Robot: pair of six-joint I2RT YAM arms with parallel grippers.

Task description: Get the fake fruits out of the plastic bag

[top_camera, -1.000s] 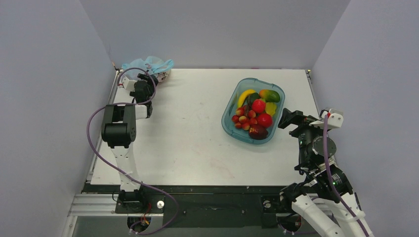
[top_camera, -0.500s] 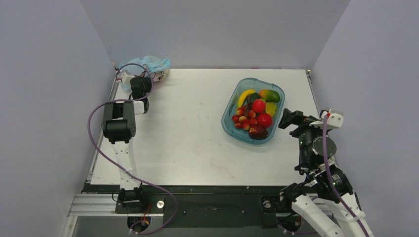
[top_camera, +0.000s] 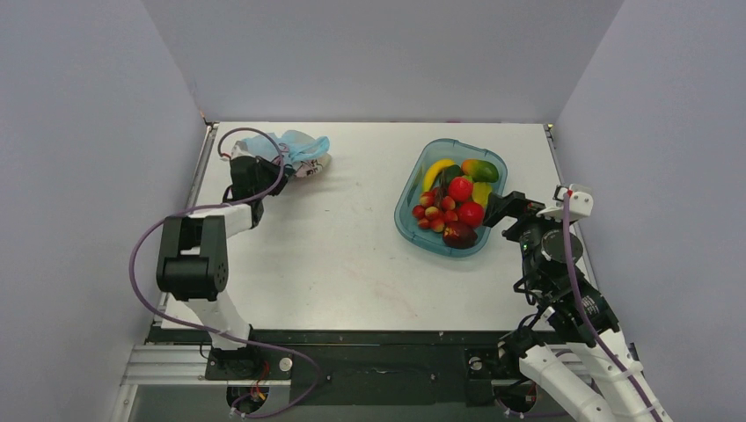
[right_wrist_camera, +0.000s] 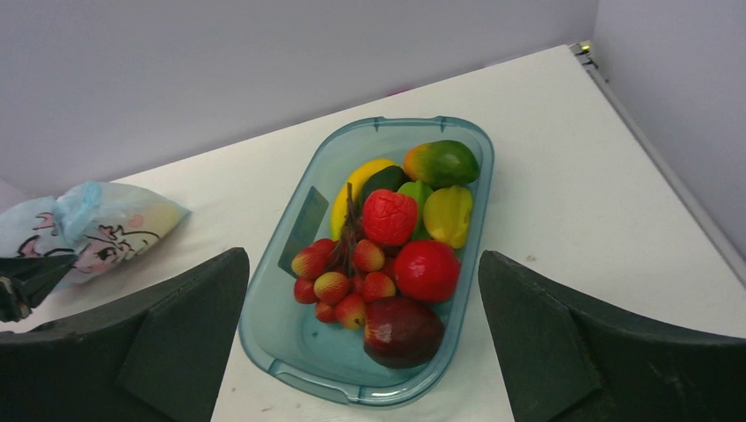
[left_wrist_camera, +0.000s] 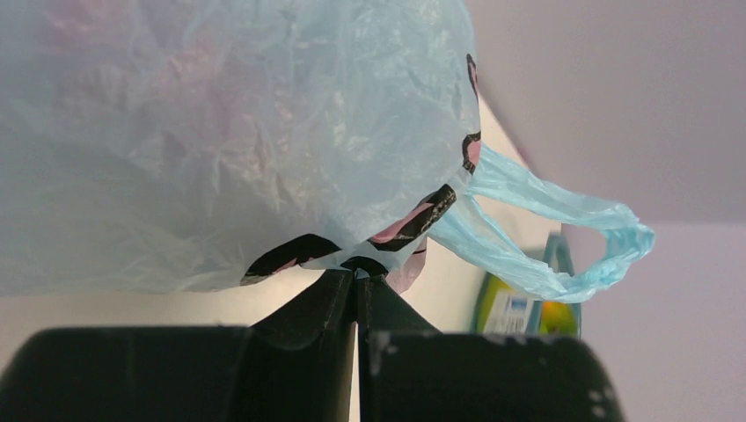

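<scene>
Top external view: the plastic bag [top_camera: 303, 148] sits at the far-left of the tabletop [top_camera: 352, 255], with your left arm reaching to its near-left edge. Left wrist view: the left tool [left_wrist_camera: 356, 274] is closed tight on a pinch of printed film at the bag's edge, and 1 loop handle [left_wrist_camera: 563, 237] hangs free to the right. Whether the bag rests on the tabletop or is raised cannot be told. Your right tool [top_camera: 506, 207] stands wide and holds nothing. It hovers just right of the teal tub [right_wrist_camera: 290, 347], well apart from the bag.

Of the fake fruits in the bag, none shows as a distinct item. The bag bulges and shows faint pink tints through the film, so the contents are judged to be inside, but number and kind cannot be confirmed. No loose fruit lies on the bare tabletop. The tub holds a strawberry cluster [right_wrist_camera: 343, 272], a mango [right_wrist_camera: 442, 163] and other pieces, none counted toward the task.

Progress is judged early: bag gripped by 1 tool, 0 fruits out. You have yet to open the bag, withdraw each fruit and set it down.
</scene>
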